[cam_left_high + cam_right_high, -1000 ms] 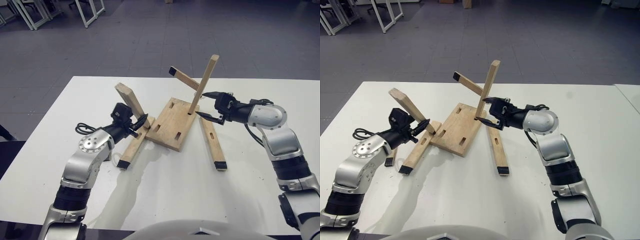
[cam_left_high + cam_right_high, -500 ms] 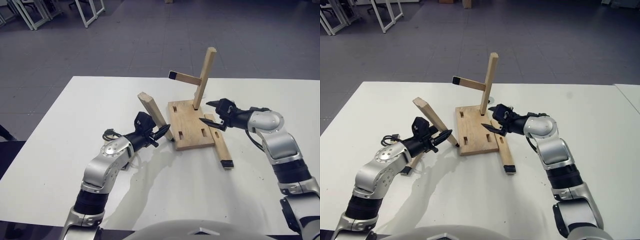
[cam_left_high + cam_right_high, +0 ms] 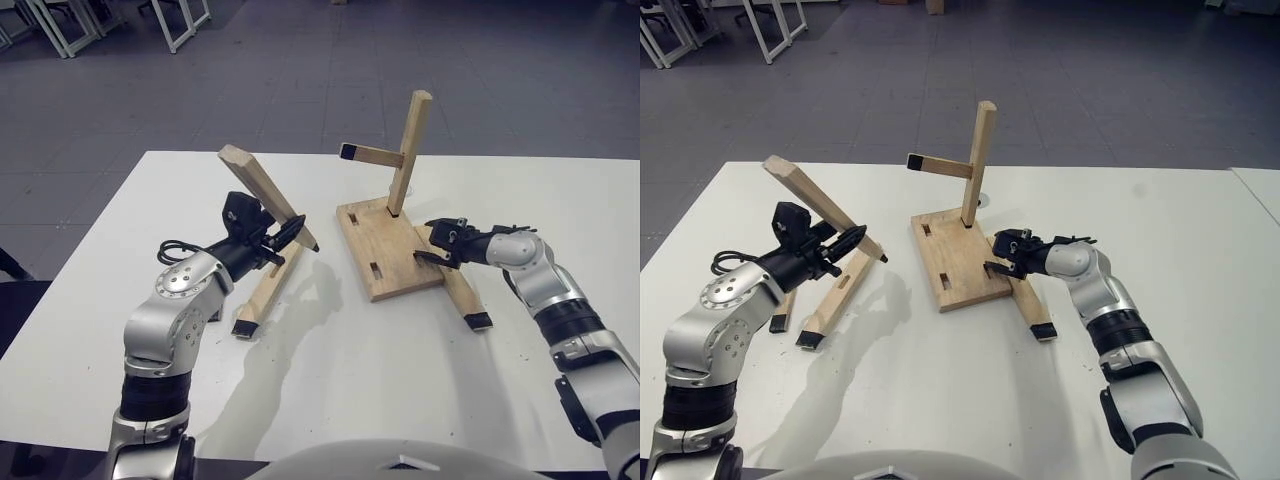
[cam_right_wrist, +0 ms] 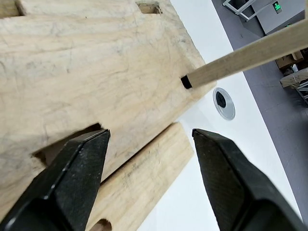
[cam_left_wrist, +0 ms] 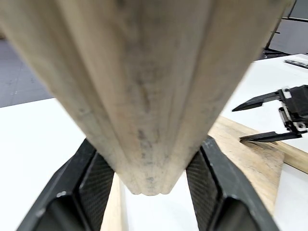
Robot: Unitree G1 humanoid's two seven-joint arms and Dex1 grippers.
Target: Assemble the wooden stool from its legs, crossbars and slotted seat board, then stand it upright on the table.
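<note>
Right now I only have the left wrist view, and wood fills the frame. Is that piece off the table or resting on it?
Observer: Off it. The left gripper is shut on a leg, held tilted above the table.
Operator: Anything under it?
Observer: A loose leg lies flat on the table just below the gripper, black-capped end toward the robot.
Operator: Seat board state?
Observer: The seat board lies flat. One upright leg stands in a far slot, and a crossbar sticks out of it toward the robot's left.
</note>
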